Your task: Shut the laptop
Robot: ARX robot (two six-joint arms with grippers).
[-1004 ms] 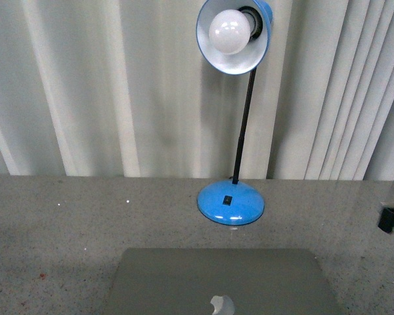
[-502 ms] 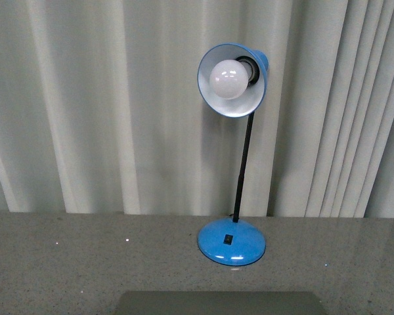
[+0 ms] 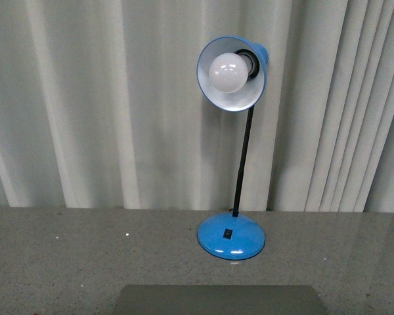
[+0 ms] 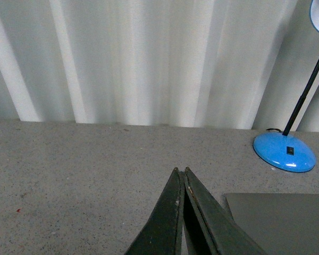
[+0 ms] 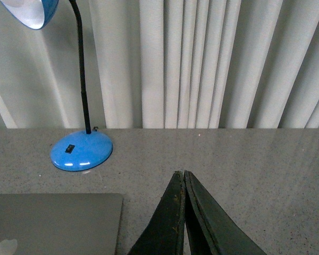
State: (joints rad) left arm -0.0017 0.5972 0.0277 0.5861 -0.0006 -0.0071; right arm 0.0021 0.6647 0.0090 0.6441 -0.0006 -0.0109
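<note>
1. We see the laptop (image 5: 53,220) lying flat at the near table edge, lid down, logo up; closing looks done.
2. Our left gripper (image 4: 181,178) and right gripper (image 5: 180,179) hover clenched, empty, either side of it.
3. The blue lamp (image 3: 231,236) stands beyond.

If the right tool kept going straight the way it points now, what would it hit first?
Probably the bare grey tabletop ahead of the shut right tool, then the curtain. The lamp base and laptop sit off to one side.
</note>
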